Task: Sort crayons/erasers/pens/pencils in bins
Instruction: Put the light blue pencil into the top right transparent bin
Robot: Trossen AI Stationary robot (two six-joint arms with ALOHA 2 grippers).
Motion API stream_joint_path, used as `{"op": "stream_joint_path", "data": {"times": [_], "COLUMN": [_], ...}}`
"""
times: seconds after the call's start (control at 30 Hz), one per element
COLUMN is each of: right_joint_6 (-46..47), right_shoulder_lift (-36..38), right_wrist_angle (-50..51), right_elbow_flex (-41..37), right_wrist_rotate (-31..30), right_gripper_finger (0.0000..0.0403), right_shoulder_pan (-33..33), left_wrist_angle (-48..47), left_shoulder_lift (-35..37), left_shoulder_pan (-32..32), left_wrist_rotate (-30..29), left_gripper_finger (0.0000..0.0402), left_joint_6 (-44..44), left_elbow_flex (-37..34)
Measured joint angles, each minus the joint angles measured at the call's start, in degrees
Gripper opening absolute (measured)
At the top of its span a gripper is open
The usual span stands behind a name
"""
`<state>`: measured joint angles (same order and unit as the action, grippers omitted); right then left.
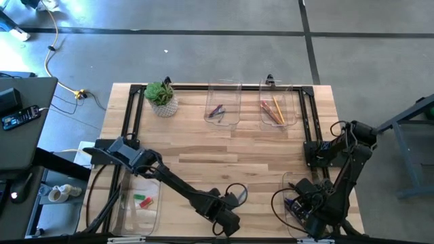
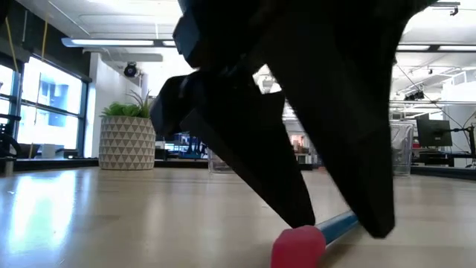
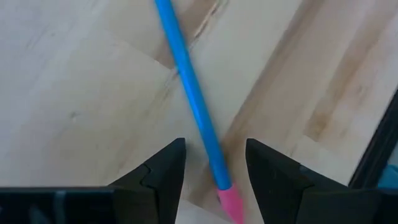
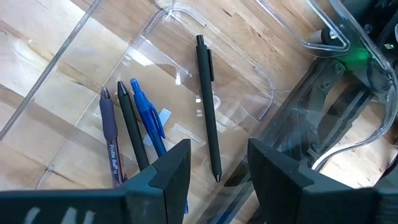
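A long bright blue stick (image 3: 186,68) with a pink end (image 3: 230,199) lies flat on the wooden table near its front edge. My left gripper (image 3: 214,146) points down over it, open. Its two fingers stand on either side of the stick close to the pink end (image 2: 297,246), seemingly not touching it. My right gripper (image 4: 217,149) hangs open above the near right bin (image 1: 291,183). In that bin lie two black pens (image 4: 207,106), a blue pen (image 4: 146,118) and a purple one (image 4: 109,137).
At the far edge stand two bins: one (image 1: 224,105) holds crayons, the other (image 1: 278,108) holds pencils. A bin at the near left (image 1: 139,200) holds red and green erasers. A potted plant (image 1: 161,97) stands at the far left. Bare wood lies mid-table.
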<state>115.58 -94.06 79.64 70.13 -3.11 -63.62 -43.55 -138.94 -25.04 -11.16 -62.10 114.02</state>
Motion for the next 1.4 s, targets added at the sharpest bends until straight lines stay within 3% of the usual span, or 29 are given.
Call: {"op": "stream_joint_path", "data": {"times": [0.3,0.77,1.17,1.4], "right_joint_6": [0.0,0.2,1.5,1.5], "right_shoulder_lift": [0.0,0.0,0.0,0.0], "right_wrist_angle": [0.0,0.0,0.0,0.0], "right_elbow_flex": [0.0,0.0,0.0,0.0], "right_wrist_rotate": [-0.1,-0.1,-0.1,-0.1], "right_gripper_finger": [0.0149,0.0149,0.0149,0.0149], "right_shoulder_pan": [0.0,0.0,0.0,0.0], "left_wrist_angle": [-1.4,-8.5,-11.6,-11.3], "left_shoulder_lift": [-1.5,-1.6,-1.5,-1.5], "left_shoulder_pan": [-0.1,1.5,2.4,2.4], "left_wrist_rotate": [-1.6,-5.8,-3.1,-1.7], "left_gripper_finger": [0.0159,0.0101,0.0094,0.0048], "left_joint_6": [2.3,18.9,25.2,24.8], "left_elbow_flex": [0.4,0.2,0.2,0.2]}}
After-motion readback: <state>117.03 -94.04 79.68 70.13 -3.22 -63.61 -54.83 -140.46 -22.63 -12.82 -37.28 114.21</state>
